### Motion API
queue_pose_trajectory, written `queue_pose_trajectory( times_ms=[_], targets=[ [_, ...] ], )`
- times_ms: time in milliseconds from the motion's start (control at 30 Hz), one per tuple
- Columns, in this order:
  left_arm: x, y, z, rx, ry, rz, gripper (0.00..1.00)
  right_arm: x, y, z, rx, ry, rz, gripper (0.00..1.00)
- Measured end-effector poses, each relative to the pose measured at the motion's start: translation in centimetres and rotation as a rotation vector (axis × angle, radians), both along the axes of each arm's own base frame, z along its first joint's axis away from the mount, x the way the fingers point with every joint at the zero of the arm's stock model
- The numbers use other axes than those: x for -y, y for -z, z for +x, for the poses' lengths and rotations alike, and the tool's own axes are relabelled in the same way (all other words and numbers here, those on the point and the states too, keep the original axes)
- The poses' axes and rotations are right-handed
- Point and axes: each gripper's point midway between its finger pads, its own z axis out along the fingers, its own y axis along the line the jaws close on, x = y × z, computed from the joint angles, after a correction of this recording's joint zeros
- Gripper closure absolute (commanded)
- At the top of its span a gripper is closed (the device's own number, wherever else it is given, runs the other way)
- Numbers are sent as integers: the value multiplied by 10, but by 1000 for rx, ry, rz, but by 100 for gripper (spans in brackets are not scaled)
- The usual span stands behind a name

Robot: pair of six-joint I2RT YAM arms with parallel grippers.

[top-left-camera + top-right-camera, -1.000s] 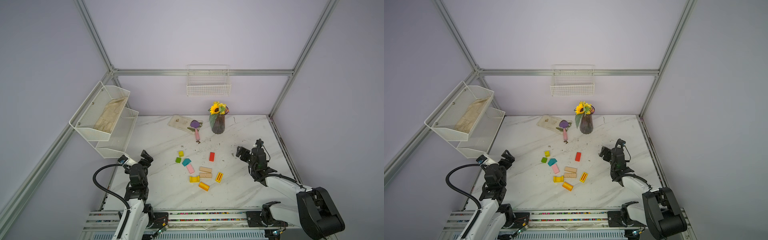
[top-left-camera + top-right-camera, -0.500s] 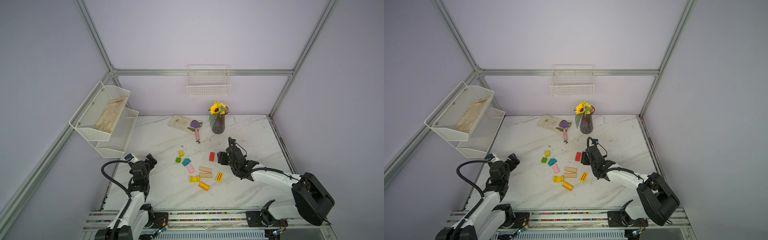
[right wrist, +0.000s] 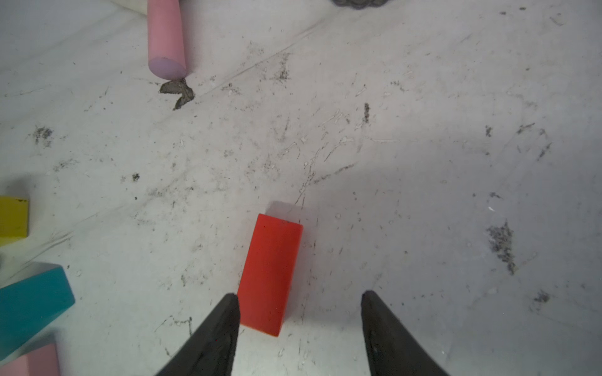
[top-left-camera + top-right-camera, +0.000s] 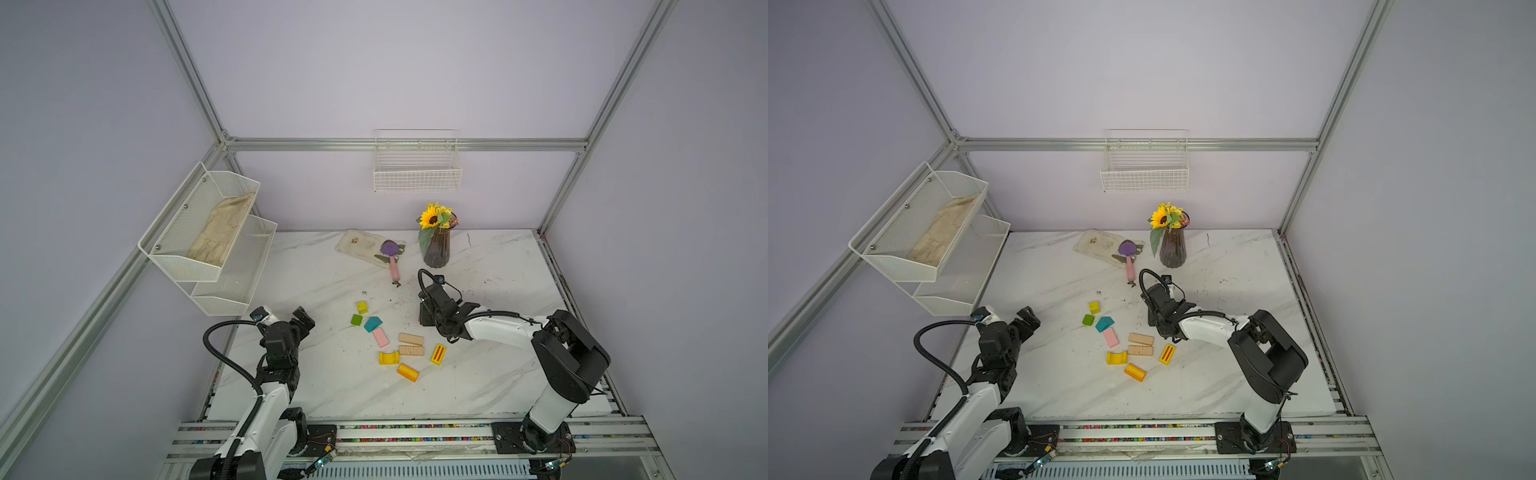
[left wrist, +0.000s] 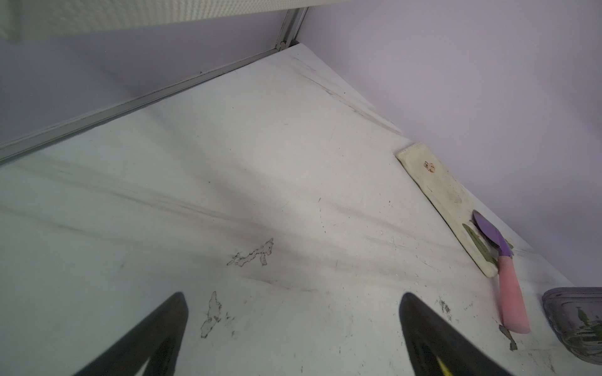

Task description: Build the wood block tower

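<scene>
Notebook: first pick, base piece.

The right claw (image 3: 299,293) is low over the red block (image 3: 270,273), which lies flat on the worktop (image 4: 332,386), set apart from the other wood blocks. The jaws stand partly apart and straddle the block's near end across its narrow width. One fingertip (image 3: 232,301) sits just beside a long edge, and the opposite one shows a clear gap. As I read it, nothing is gripped yet. I line up across the short side because the long faces give flat contact. In both top views the right arm hides this block.

The left claw (image 5: 293,302) is spread wide with nothing between its fingers. It is parked toward the left of the worktop, I judge so that the two arms do not crowd the pile.

The rest lie in a single layer mid-worktop:
- yellow cube (image 4: 362,307)
- green cube (image 4: 356,320)
- teal pointed block (image 4: 372,323)
- pink block (image 4: 380,338)
- two tan bars (image 4: 411,339) side by side
- yellow arch (image 4: 389,358)
- orange block (image 4: 407,372)

No tower stands yet.

Risk: the jaws sit off-centre, so shutting them may slide the block sideways before both fingers bear.
</scene>
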Motion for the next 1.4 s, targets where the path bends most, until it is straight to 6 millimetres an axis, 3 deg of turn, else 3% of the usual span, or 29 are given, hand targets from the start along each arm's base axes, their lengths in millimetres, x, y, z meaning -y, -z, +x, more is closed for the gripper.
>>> queue_pose_trajectory(
  times_ms=[233, 433, 967, 1200, 1400],
  targets=[
    [0, 0, 0, 0, 1, 0, 0, -18, 20, 11, -42, -8, -72, 38],
    [0, 0, 0, 0, 1, -1, 0, -25, 32, 9, -57, -17, -137, 38],
    [1, 3, 0, -9, 4, -3, 0, -16, 33, 8, -46, 5, -190, 66],
    [2, 5, 1, -15, 13, -7, 0, -14, 32, 8, -34, 10, -190, 73],
    [4, 10, 1, -32, 23, -10, 0, 7, 24, -6, -26, 21, -182, 76]
  ],
)
